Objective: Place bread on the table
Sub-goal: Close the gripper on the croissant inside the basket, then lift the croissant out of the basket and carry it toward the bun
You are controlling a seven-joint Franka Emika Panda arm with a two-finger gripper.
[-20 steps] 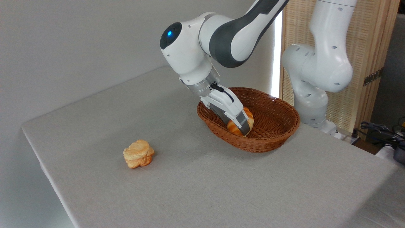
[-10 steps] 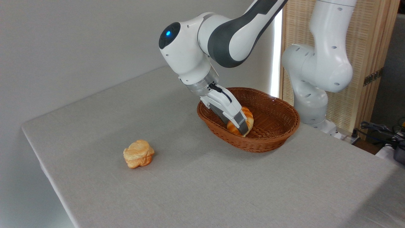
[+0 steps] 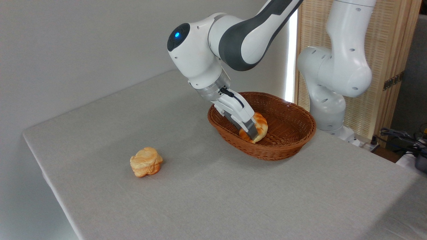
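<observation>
A small round bun [image 3: 146, 162] lies on the near left part of the grey table [image 3: 213, 186], well apart from everything else. Further right, toward the far side, a brown wicker basket [image 3: 287, 146] rests on the table. The white arm [image 3: 213, 53] reaches down into it from above, and the gripper [image 3: 251, 133] pinches the bread [image 3: 261, 126], its fingers [image 3: 249, 128] pressed against the loaf's sides. The bread is inside the basket, tilted, near the left wall. At the far right stands the arm's base [image 3: 328, 110].
</observation>
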